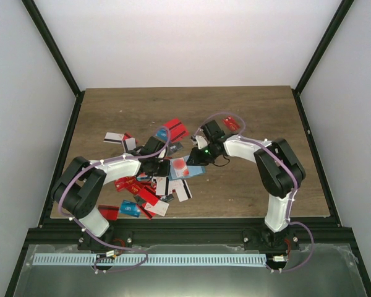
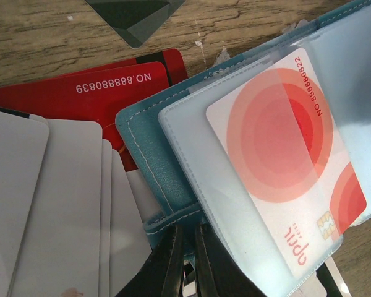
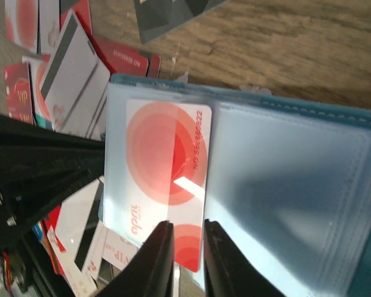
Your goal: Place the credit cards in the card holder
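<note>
1. Where the two arms meet at the middle of the brown wooden worktop [image 1: 266, 117], the flat teal-blue folding card holder [image 1: 195, 171] lies opened out, partly on top of a scatter of small red and white plastic credit cards [image 1: 149, 197]
2. Seen close from the left wrist, it has a grained teal cover with pale stitching round a rounded corner, and clear, pale-blue plastic pockets inside
3. A white card with red concentric circles [image 2: 278, 154], with a gold chip at one end and a number along its edge, lies partly under a pocket's clear film
4. The left tool [image 2: 187, 263] has its black fingers pressed almost together, pinching the holder's teal edge
5. The right tool [image 3: 187, 253] has a narrow gap between its fingers, and the end of that card lies in the gap; I cannot tell whether they grip it
6. Just beside the holder lie a red numbered card [image 2: 111, 86] and several blank white card backs [image 2: 55, 204]
</note>
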Robot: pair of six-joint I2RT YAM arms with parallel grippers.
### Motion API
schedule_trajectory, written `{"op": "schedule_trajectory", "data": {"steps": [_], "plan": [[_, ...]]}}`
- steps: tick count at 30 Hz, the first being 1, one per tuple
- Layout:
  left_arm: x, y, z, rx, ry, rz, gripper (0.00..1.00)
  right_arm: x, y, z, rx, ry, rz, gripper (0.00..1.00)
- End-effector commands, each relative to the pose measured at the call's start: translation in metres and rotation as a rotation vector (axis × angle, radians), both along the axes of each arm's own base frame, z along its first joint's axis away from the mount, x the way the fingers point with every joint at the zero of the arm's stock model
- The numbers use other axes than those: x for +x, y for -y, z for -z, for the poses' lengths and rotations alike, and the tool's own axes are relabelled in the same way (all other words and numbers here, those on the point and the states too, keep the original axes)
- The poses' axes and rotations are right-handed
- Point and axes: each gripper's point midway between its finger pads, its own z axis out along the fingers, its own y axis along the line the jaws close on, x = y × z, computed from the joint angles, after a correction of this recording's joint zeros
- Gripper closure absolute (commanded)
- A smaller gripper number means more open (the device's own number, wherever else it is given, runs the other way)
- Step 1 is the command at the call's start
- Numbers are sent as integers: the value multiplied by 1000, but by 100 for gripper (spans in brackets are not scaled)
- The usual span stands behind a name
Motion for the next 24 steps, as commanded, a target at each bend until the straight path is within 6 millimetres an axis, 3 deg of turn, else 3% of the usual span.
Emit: {"op": "schedule_trajectory", "data": {"steps": [1,6,12,24], "plan": [[-15,-6,14,29,-49,19,92,11,-15,-23,-25,111,-27,88],[-15,-6,13,29,-46,21,92,16,-18,-15,-90,148,-27,99],[-17,-7,14,31,-48,23,92,22,-11,4,-188,184,-11,99],[-18,-6,17,26,-53,28,92,7,-18,30,-239,171,-42,99]]}}
